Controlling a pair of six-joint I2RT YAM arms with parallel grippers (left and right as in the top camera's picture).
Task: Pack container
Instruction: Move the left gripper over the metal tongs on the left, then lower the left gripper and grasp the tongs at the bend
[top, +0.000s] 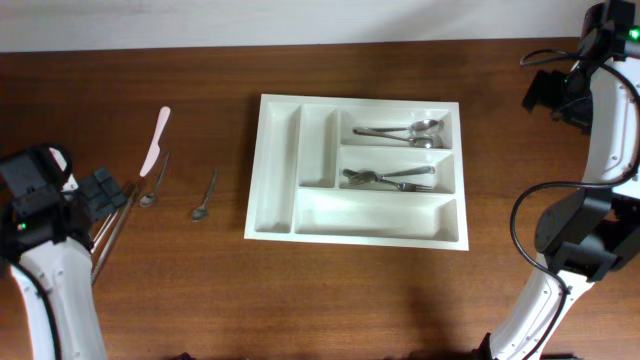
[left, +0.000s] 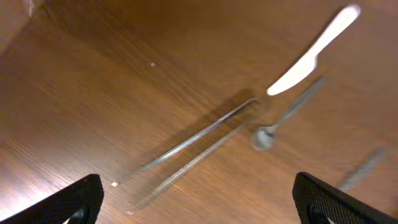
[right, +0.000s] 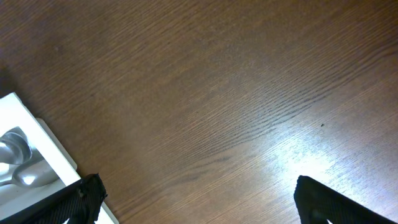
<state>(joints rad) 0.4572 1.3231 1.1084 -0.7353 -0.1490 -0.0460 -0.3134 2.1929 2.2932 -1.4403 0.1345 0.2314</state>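
Note:
The container (top: 370, 216), a large white tray with five compartments, lies at the table's middle. Its upper right compartment holds spoons (top: 405, 132), and forks (top: 390, 178) lie in the one below. Its corner (right: 43, 155) shows at the left of the right wrist view. Left of the container lie a white knife (top: 155, 140), a spoon (top: 153, 182), a smaller spoon (top: 205, 195) and metal tongs (top: 108, 230). My left gripper (top: 106, 192) hovers open over the tongs (left: 199, 140), with nothing between its fingers. My right gripper (top: 550, 97) hangs open at the far right above bare wood (right: 199, 199).
In the left wrist view the knife (left: 314, 53) and the spoon (left: 286, 115) lie beyond the tongs, and the smaller spoon (left: 364, 168) is a blur at the right. The container's two narrow compartments and its long bottom one hold nothing.

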